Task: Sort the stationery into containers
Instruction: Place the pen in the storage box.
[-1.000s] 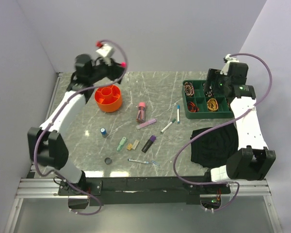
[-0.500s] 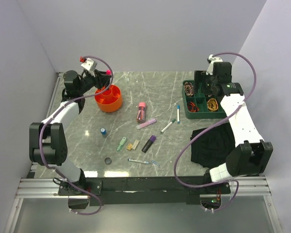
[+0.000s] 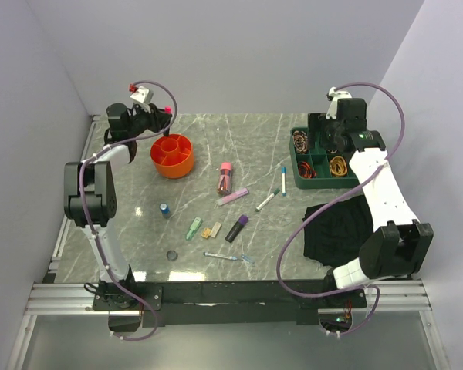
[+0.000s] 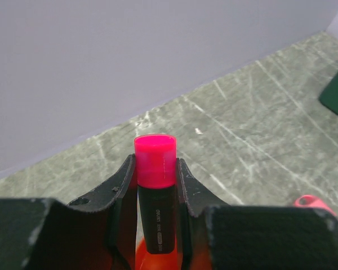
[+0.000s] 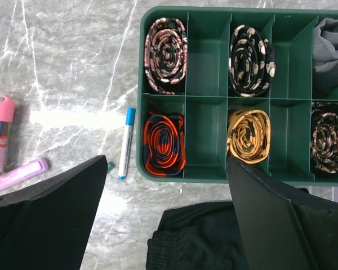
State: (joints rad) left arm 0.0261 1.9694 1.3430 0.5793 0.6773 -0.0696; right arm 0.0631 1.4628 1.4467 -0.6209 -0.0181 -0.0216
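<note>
Black marker with pink cap (image 4: pixel 155 191): clamped crosswise between the two fingers of the left end effector (image 4: pixel 155 164), cap poking out past the fingertips, barrel running back between the pads. The grip is snug on the barrel just behind the cap, so the marker should not twist.

Orange pot (image 3: pixel 170 168): the held marker hangs above its far rim, off the bench (image 3: pixel 255 142). A sliver of orange shows under the barrel in the wrist view. My read is that it is carried high so it clears the wall before being tipped into a section. Which section lies beneath, I cannot tell.

Loose stationery, mostly on the tray side of the pot and nearer the arm bases:
- pink tube (image 3: pixel 225 177) closest
- blue cylinder (image 3: pixel 164 210) just below the pot
- green clip (image 3: pixel 194 227) and yellow eraser (image 3: pixel 212 230) side by side
- purple-capped marker (image 3: pixel 237 227)
- white pens (image 3: pixel 268 200) farther out

None of these touches the pot.

Right end effector (image 5: pixel 168 163): well apart from the pot, jaws spread wide with nothing between them, hovering over the green tray (image 5: pixel 214 11) of coiled bands (image 5: pixel 165 48). A black cloth (image 5: pixel 197 242) lies just beside the tray.
</note>
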